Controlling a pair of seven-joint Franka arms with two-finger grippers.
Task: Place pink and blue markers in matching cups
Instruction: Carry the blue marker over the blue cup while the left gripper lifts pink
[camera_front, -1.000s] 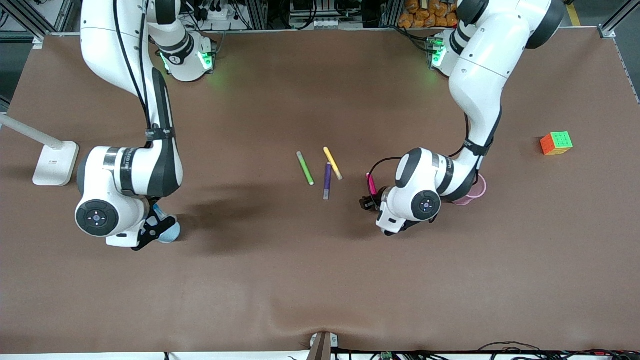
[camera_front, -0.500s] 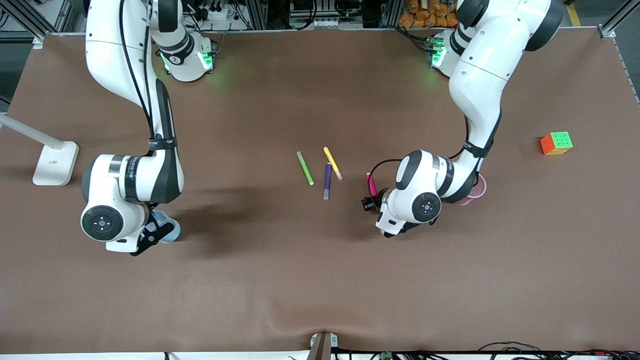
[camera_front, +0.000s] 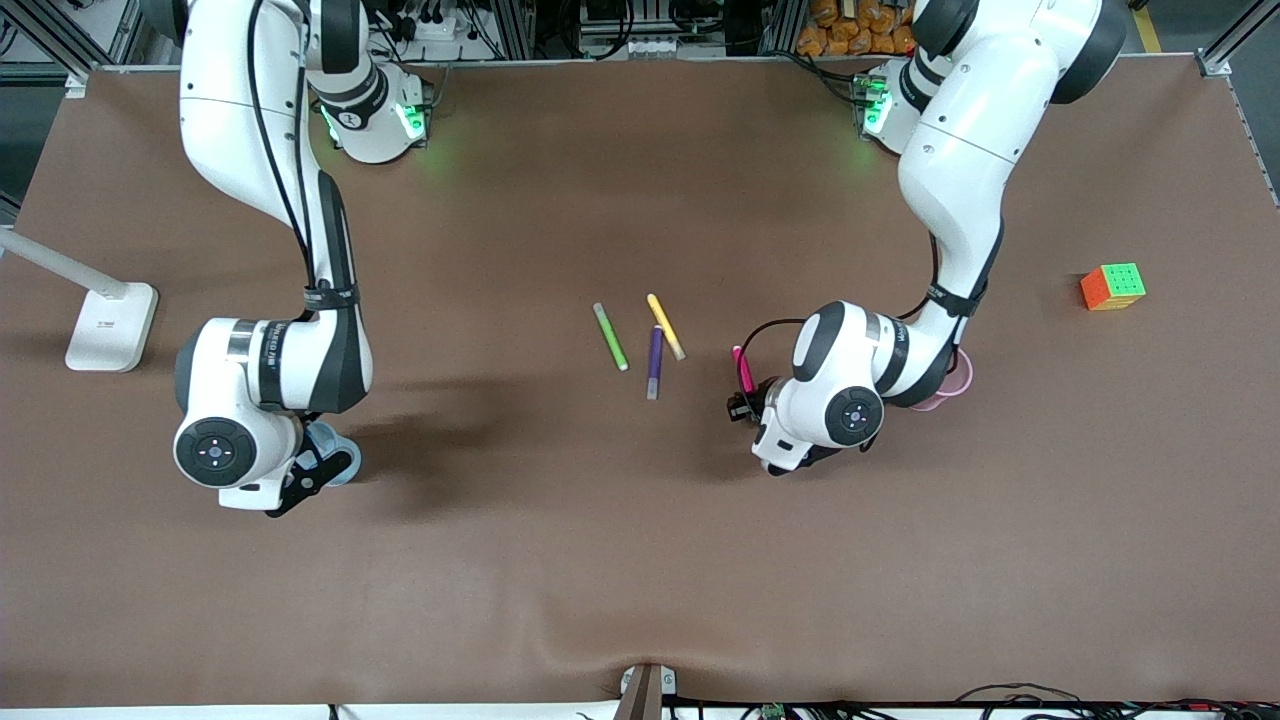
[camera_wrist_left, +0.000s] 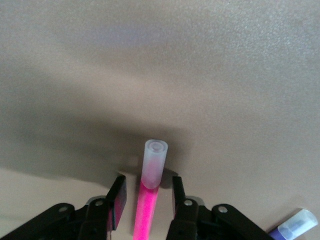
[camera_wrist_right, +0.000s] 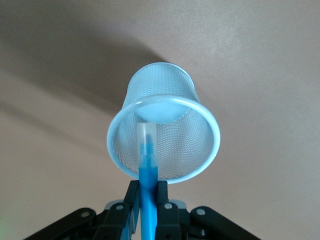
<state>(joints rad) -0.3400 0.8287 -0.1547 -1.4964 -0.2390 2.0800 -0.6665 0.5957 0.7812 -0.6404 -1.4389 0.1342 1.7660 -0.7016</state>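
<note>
The right gripper is pinching the blue marker tight between its 2 fingers and is holding it over the mouth of the blue cup, a pale mesh cup standing upright toward the right arm's end of the table; the marker's clear cap is pointing down inside the rim, though whether it is touching the cup's bottom cannot be told. In the front view only part of the blue cup is showing past the right gripper, and the wrist above is hiding the rest. The left gripper is down at the table around the pink marker, its 2 fingers standing narrowly on either side of the barrel with a thin gap showing on each side, so they are not visibly pressing it. The pink marker is lying on the mat toward the left arm's end, and the pink cup is sitting near it, mostly covered by the left arm's forearm. A purple pen, a yellow pen and a green pen are lying close together mid-table, between the 2 grippers. A colour cube is resting well apart near the left arm's end, and a white lamp base is standing at the right arm's end.
</note>
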